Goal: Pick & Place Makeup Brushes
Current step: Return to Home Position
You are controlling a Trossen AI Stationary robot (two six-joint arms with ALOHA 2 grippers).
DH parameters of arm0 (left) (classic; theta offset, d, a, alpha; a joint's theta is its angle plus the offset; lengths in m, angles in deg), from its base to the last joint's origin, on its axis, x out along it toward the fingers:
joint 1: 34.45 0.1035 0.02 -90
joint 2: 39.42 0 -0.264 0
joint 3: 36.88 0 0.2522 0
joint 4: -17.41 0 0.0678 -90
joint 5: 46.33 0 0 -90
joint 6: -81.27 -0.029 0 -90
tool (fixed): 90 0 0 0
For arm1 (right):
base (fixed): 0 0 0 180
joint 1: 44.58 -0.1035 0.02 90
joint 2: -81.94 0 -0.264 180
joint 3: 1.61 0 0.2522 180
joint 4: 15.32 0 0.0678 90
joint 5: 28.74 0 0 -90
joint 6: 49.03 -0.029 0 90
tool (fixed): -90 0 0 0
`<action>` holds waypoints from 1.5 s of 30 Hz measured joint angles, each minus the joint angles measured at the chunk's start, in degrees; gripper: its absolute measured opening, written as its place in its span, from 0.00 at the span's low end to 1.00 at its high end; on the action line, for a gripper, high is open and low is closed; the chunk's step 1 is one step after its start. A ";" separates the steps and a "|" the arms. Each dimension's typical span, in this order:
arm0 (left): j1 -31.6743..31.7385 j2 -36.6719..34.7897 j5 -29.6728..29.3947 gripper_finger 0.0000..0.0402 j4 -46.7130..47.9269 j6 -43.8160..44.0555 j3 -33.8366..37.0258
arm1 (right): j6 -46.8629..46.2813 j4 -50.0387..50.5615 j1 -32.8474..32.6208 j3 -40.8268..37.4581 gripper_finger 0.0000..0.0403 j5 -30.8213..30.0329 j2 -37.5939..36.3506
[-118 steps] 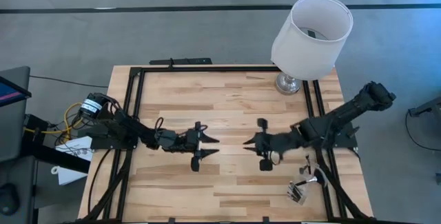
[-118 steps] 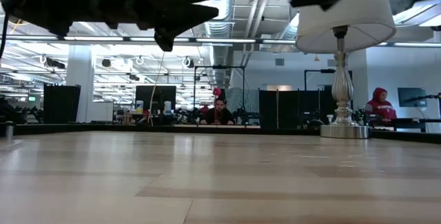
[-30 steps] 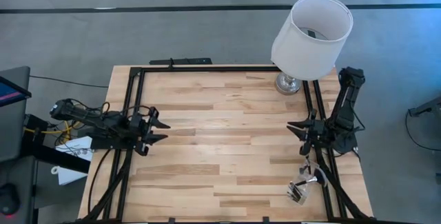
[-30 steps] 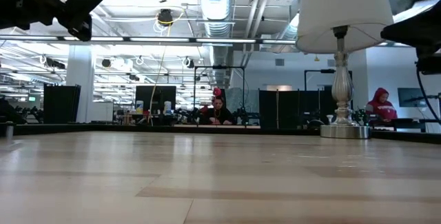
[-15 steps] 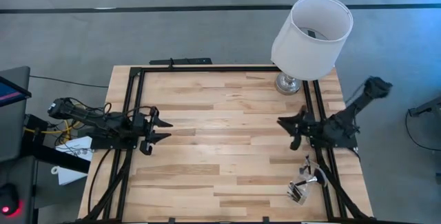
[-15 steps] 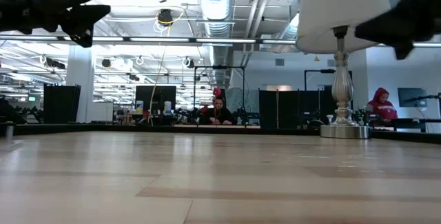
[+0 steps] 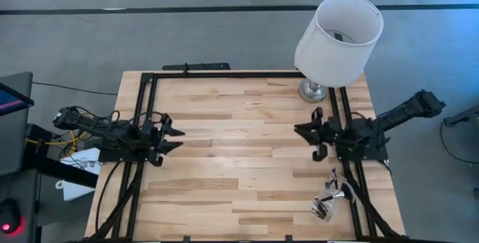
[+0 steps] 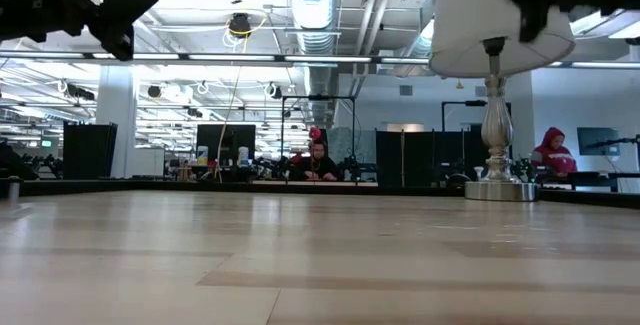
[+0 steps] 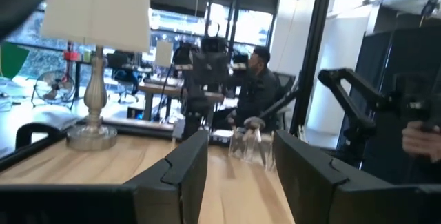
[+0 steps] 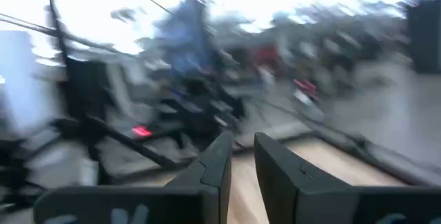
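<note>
The makeup brushes [image 7: 329,200] show as a small cluster of dark and silver things in a clear holder at the table's near right edge. In the left wrist view the clear holder [image 9: 249,142] stands far off on the wood. My left gripper [image 7: 179,139] hovers open by the table's left edge, pointing right, nothing between its fingers [image 9: 186,165]. My right gripper [image 7: 301,131] hovers above the right part of the table, pointing left. Its fingers [image 10: 217,158] stand a narrow gap apart with nothing between them. Both are far from the brushes.
A lamp with a white shade [image 7: 338,31] stands on a silver base [image 7: 313,90] at the far right corner. Black frame rails [image 7: 150,101] run along the table's edges. Bare wood [image 7: 239,146] lies between the two grippers. People sit in the room beyond the far edge.
My right gripper has drawn back a little toward the right rail, risen a little and turned, but still points left across the table. My left gripper has drawn back toward the table's left edge and risen a little.
</note>
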 joint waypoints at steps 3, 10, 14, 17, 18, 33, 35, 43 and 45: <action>0.00 0.07 0.02 0.41 -2.61 0.06 0.00 | 2.35 -2.40 1.11 2.30 0.10 4.86 6.60; 0.00 0.92 3.61 0.41 -3.69 0.61 0.00 | 4.96 0.96 6.50 8.01 0.01 3.53 21.55; -0.01 1.21 3.65 0.41 -1.48 -0.12 0.00 | 4.79 4.03 8.11 7.19 0.01 3.95 19.80; 0.02 1.18 3.59 0.41 -1.61 -1.02 0.00 | 5.15 0.95 10.04 3.95 0.01 7.71 18.73; 0.02 1.21 3.28 0.41 -1.59 -1.66 0.00 | 5.58 -2.06 11.51 2.19 0.01 10.23 19.26; 0.00 -5.53 1.91 0.39 12.00 -2.08 -0.24 | 0.38 3.96 20.17 -9.66 0.00 18.70 -1.92; 0.00 -8.20 1.30 0.36 17.41 -1.52 -1.35 | 0.42 11.36 19.10 -9.66 0.00 18.49 -8.30; -0.31 -10.53 1.09 0.09 23.46 -0.95 -2.66 | 1.39 34.29 13.31 -9.66 0.00 9.13 -32.91; -0.31 -10.53 0.29 0.02 24.72 -1.07 -2.58 | 2.28 35.60 12.05 -9.66 0.00 8.25 -36.59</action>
